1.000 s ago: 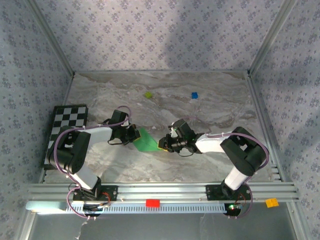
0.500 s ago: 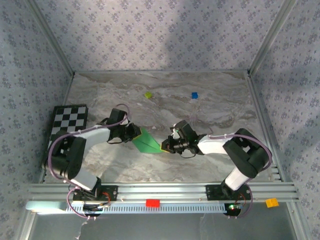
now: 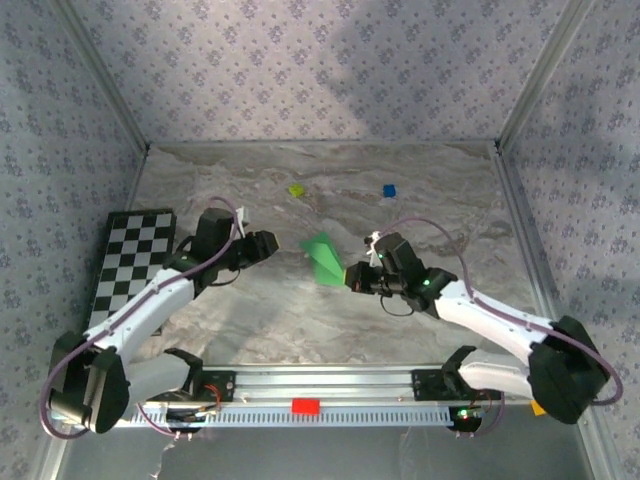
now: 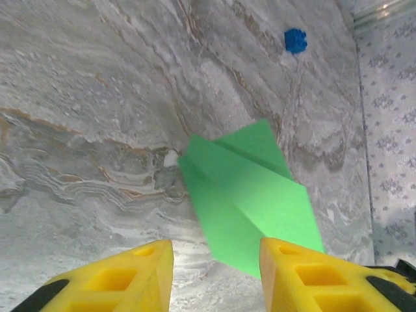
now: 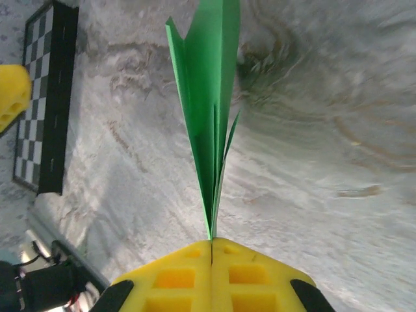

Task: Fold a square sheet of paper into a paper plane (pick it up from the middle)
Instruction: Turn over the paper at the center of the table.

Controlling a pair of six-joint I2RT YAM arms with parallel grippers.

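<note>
The bright green paper is folded into a narrow pointed paper plane (image 3: 322, 258) and hangs above the middle of the table. My right gripper (image 3: 358, 275) is shut on its near end. In the right wrist view the folded layers (image 5: 208, 117) rise edge-on from my shut right gripper (image 5: 211, 244). My left gripper (image 3: 262, 243) stands open to the left of the plane, apart from it. From the left wrist, the plane (image 4: 250, 201) floats beyond my open left gripper (image 4: 216, 279), with nothing between the fingers (image 4: 130, 279).
A black-and-white checkerboard (image 3: 135, 265) lies at the left edge of the marble table (image 3: 300, 330). A small yellow-green block (image 3: 296, 189) and a blue block (image 3: 389, 190) sit near the back. Patterned walls and metal posts enclose the table.
My left gripper has opened, let go of the green paper and risen. My right gripper has closed on the paper, lifted it off the table and carried it rightward.
</note>
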